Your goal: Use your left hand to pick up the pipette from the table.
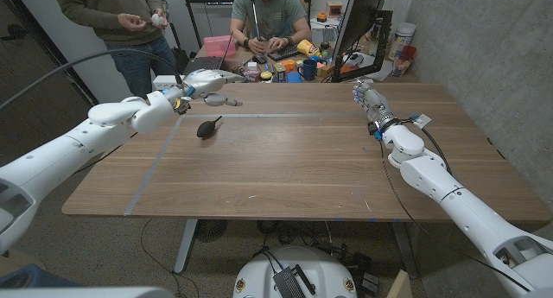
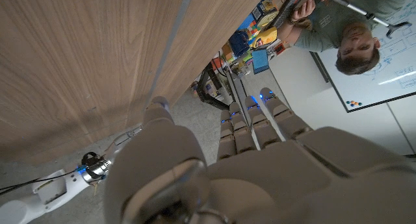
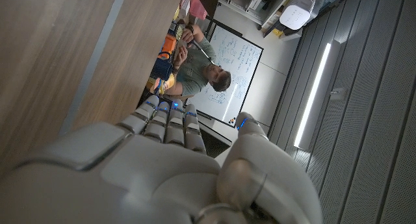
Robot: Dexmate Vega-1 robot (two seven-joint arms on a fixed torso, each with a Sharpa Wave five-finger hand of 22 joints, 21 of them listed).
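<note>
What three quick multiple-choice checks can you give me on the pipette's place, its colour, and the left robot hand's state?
1. Where does the pipette lie?
A. On the table, near the left robot hand
B. Beside the right robot hand
C. On the floor

2. What colour is the pipette's bulb?
A. White
B. Black
C. Orange

3. What is the left robot hand doing?
A. Gripping the pipette
B. Holding nothing, fingers extended
C. Pressing on a box

Answers: 1 A, it rests on the wooden table just short of that hand; 2 B, the bulb looks black; 3 B, the pipette lies apart from the hand.
</note>
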